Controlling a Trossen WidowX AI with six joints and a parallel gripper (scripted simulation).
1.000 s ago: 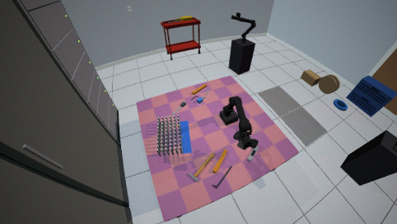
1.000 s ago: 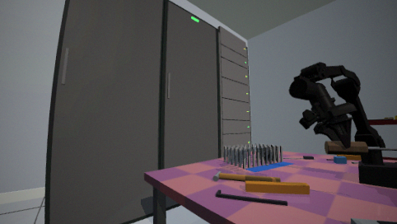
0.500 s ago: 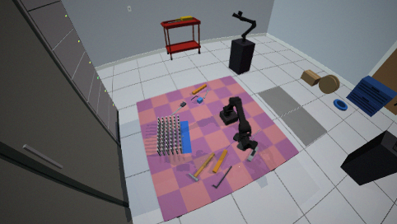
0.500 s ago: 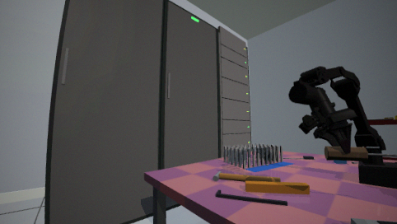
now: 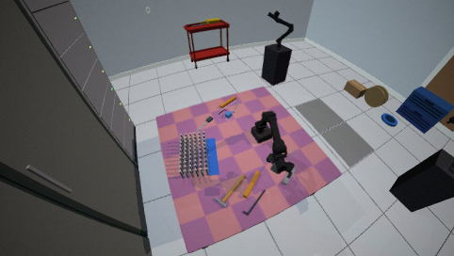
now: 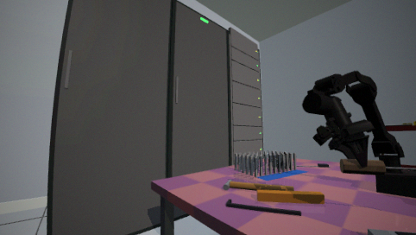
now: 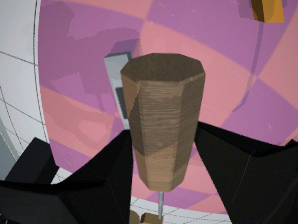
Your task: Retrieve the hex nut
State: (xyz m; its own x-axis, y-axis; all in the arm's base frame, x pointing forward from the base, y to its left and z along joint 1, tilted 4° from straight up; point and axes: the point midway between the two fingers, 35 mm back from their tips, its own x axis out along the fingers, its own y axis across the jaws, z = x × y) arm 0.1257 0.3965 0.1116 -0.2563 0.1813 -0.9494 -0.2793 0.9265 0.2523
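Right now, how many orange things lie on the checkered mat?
3: an orange stick beside the blue cube; an orange-handled hammer and an orange bar side by side near the black hook. The brown-handled tool in the hand is not counted; the arm may hide others.

Matte black arm (image 5: 274,136) of blocky links (seemingly unmarked), ending in a tapering dark two-fingered tool (image 6: 362,152)

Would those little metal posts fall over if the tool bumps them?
Probably, yes. The spacers are thin and tall and stand upright on small ends, so a sideways nudge would likely tip one. They stand packed in tight rows, so one falling could knock its neighbours too. Being metal, they look stiff, so they should topple whole and not bend.
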